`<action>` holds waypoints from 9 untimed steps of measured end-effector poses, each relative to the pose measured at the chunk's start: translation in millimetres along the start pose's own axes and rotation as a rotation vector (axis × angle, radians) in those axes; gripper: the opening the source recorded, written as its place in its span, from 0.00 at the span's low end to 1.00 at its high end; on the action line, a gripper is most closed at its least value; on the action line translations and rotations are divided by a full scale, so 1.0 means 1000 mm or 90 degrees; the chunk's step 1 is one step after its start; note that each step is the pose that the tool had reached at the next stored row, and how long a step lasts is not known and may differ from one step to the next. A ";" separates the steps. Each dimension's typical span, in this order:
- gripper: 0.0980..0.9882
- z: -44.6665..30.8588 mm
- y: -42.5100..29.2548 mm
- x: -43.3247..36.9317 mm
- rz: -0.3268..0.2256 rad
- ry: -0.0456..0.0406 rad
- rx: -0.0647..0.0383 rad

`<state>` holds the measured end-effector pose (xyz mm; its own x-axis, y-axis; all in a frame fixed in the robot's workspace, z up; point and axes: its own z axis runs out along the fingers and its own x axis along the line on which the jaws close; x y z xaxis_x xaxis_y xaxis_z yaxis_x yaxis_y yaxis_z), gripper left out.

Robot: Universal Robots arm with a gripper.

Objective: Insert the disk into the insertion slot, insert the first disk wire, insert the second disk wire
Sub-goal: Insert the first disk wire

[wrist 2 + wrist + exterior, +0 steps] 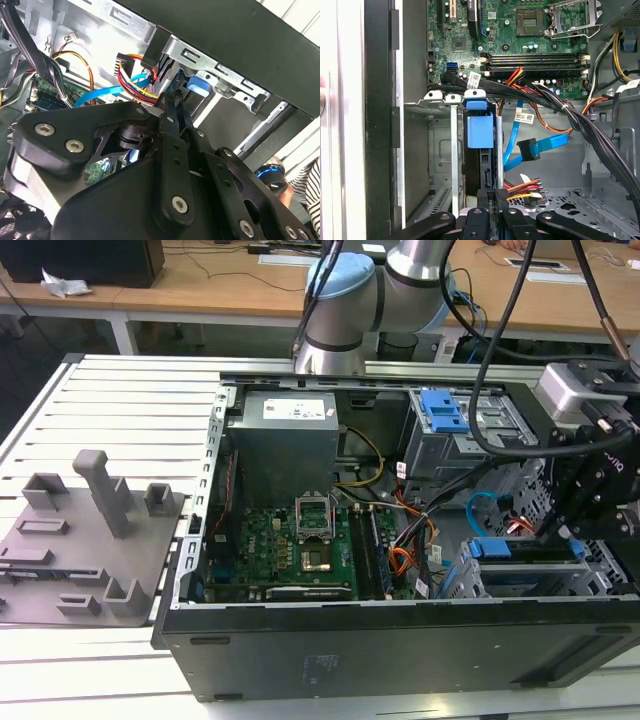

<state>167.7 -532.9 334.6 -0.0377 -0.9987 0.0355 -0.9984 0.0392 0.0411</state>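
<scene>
The disk (480,131), in its bright blue carrier, stands in the insertion slot of the light grey drive cage (440,145) at the case's corner on the exterior view's right, where its blue edge (490,548) shows. My gripper (490,197) is at the disk's near edge, fingers drawn together on a black plug (503,192) with red, yellow and black wires. In the second wrist view the gripper (172,102) meets those wires (142,82) beside the blue carrier tab (200,84). A blue flat wire (527,149) with a black plug hangs loose beside the cage.
A thick bundle of black cables (590,130) crosses beside the cage. The motherboard (300,540), the power supply (285,435) and a taller cage with a blue latch (445,415) sit inside the open case. A grey fixture plate (90,530) lies at the exterior view's left.
</scene>
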 end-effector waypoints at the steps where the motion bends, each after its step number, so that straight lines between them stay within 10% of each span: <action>1: 0.08 -0.0001 0.0000 0.0000 0.000 0.0003 0.000; 5: 0.17 -0.0022 0.0001 0.0002 0.000 0.0011 0.000; 9: 0.17 -0.0255 0.0011 0.0004 0.000 0.0009 0.000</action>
<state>167.6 -532.4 360.1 -0.0378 -0.9986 0.0370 -0.9984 0.0393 0.0410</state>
